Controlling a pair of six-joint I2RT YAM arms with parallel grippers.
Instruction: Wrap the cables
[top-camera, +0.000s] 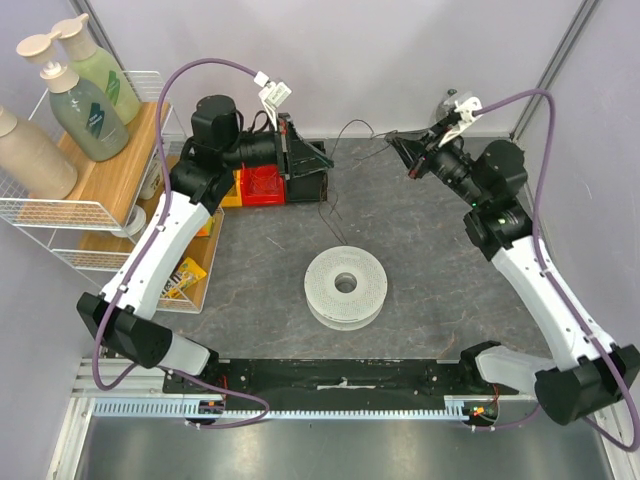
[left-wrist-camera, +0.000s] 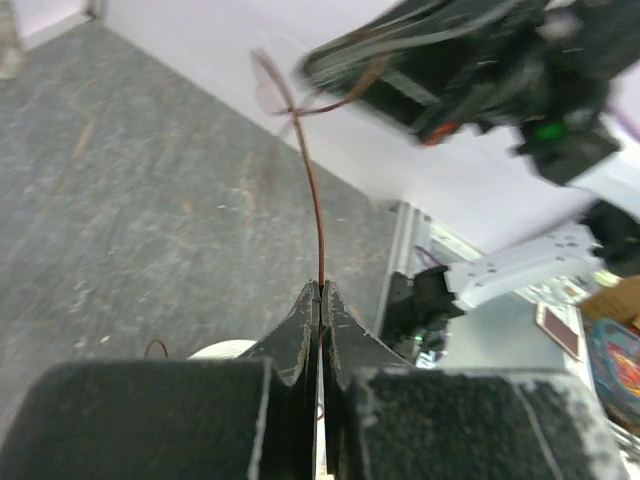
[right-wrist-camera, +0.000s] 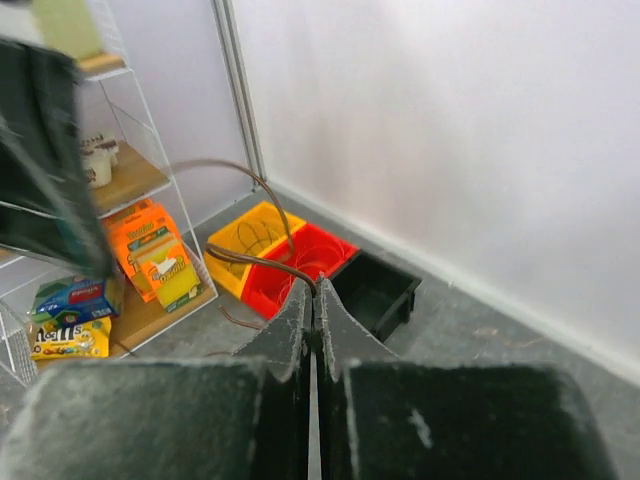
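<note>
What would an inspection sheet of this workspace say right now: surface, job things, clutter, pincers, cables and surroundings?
Surface: grey mottled table, scuffed.
Job's things: thin wire strung between the two arms; white spool lying flat mid-table.
Clutter: yellow, red and black bins at the far edge; wire rack on the left with bottles and snack packs.
Grippers: left pincer shut on the thin wire; right pincer shut on the thin wire.
Cables: purple hoses looping along both arms.
Surroundings: plain white wall behind the table.
</note>
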